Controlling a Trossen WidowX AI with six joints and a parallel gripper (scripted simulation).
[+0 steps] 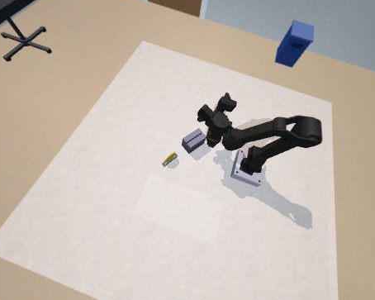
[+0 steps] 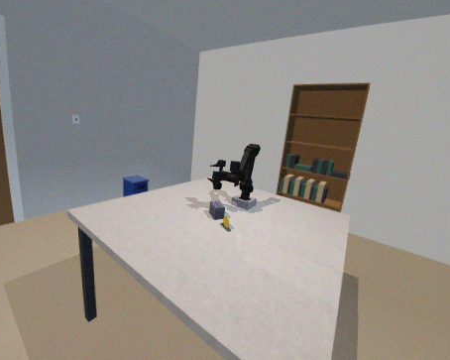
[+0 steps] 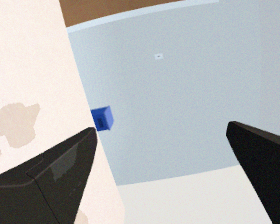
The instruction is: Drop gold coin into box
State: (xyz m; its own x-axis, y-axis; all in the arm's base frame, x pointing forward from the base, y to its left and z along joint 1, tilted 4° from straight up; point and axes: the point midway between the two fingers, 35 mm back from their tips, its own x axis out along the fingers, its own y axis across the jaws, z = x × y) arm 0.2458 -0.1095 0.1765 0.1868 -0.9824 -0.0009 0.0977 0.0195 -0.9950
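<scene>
Upright within green holder (image 1: pixel 168 161): gold coin (image 1: pixel 170 158).

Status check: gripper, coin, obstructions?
Gripper open, empty, raised near the grey box. Gold coin upright in its holder, untouched. Nothing blocking the coin.

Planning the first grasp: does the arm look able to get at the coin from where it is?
Probably yes. The coin stands in its holder out in the open, beside the grey box and apart from it, with nothing over it. The hand is open and raised near the box.
</scene>
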